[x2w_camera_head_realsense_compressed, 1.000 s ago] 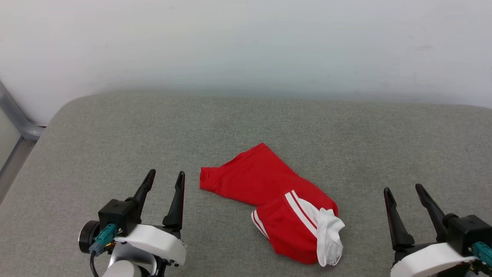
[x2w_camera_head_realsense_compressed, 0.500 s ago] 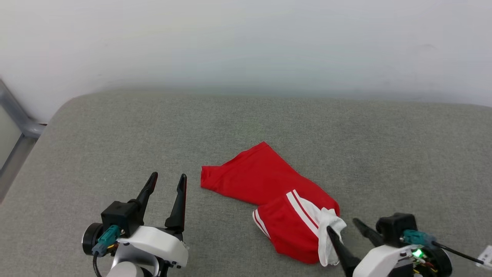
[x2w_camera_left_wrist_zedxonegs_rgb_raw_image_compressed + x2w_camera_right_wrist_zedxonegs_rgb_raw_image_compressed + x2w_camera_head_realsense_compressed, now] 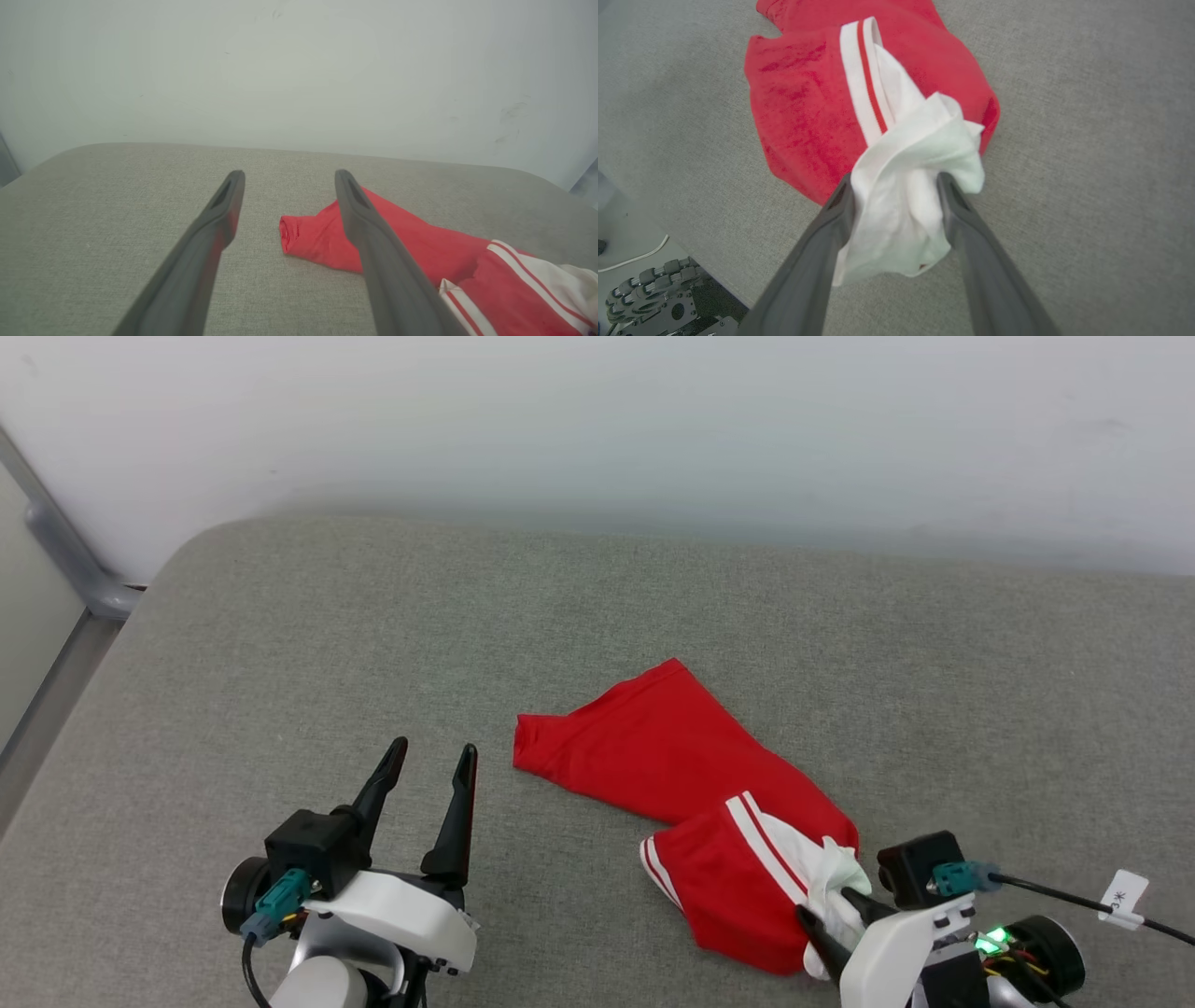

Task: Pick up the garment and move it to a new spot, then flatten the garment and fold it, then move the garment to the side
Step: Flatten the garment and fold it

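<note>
1. My right tool (image 3: 896, 178) is standing spread, its fingers straddling the bunched white end of the jersey (image 3: 803, 107).
2. My left tool (image 3: 435, 747) is hovering spread, apart from the jersey.
3. The jersey is lying crumpled on the grey surface (image 3: 280, 644).

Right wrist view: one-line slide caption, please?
Right gripper open, fingers straddling the bunched white sleeve of the red jersey on the grey cushion.

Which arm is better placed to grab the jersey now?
Right. The right end effector straddles the bunched white sleeve of the jersey, jaws open on either side. The left end effector is open over bare cushion, apart from the cloth.
</note>
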{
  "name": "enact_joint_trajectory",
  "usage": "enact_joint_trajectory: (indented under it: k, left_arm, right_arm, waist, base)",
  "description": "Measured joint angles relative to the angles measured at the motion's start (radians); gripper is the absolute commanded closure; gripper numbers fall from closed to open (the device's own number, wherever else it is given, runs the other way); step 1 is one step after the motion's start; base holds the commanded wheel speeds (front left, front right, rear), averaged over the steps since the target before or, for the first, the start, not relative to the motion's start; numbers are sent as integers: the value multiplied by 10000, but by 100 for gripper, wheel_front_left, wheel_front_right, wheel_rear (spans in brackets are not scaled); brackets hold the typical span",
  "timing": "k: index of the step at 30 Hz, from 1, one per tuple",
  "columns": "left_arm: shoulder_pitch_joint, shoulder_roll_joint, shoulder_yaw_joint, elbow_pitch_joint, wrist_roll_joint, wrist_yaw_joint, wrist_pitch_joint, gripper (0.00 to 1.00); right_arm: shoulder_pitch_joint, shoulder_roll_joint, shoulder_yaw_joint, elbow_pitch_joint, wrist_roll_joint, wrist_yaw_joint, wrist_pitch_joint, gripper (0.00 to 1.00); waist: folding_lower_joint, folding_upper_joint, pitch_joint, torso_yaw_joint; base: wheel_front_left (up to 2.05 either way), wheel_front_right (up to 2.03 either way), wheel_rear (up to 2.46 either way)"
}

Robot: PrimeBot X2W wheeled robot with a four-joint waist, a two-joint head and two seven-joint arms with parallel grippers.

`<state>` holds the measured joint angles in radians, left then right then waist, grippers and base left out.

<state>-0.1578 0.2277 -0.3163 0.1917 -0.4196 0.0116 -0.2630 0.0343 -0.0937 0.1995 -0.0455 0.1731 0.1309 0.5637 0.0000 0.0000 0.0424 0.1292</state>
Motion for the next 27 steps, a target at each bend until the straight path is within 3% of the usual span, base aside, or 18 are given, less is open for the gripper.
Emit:
enact_joint_trajectory:
  k: [1,8,14,21,26,27]
  left_arm:
    - [-3,-40,13,10,23,-31,0,0]
    - [-33,-186,221,100,111,-184,0,0]
    - [-111,-314,307,174,213,-324,0,0]
    - [-208,-451,376,280,318,-477,0,0]
    - [-265,-497,481,372,378,-558,0,0]
    - [-266,-504,512,382,387,-564,0,0]
  right_arm:
    - [-44,17,-56,71,29,0,-35,100]
    - [-612,115,-995,15,-234,2,-828,100]
    - [-1119,247,-2989,226,-631,4,-1384,100]
    - [-1151,357,-5568,1501,-926,2,-2008,100]
    - [-845,407,-6403,3024,-957,2,-2617,100]
    - [-820,418,-6433,3363,-825,2,-2780,78]
  waist:
    - [0,0,26,13]
    - [0,0,121,-42]
    - [1,0,217,-177]
    - [0,0,410,-209]
    - [1,0,569,-170]
    - [0,0,599,-161]
  base:
    - [0,0,0]
    - [0,0,0]
    - [0,0,0]
    - [0,0,0]
    - [0,0,0]
    - [0,0,0]
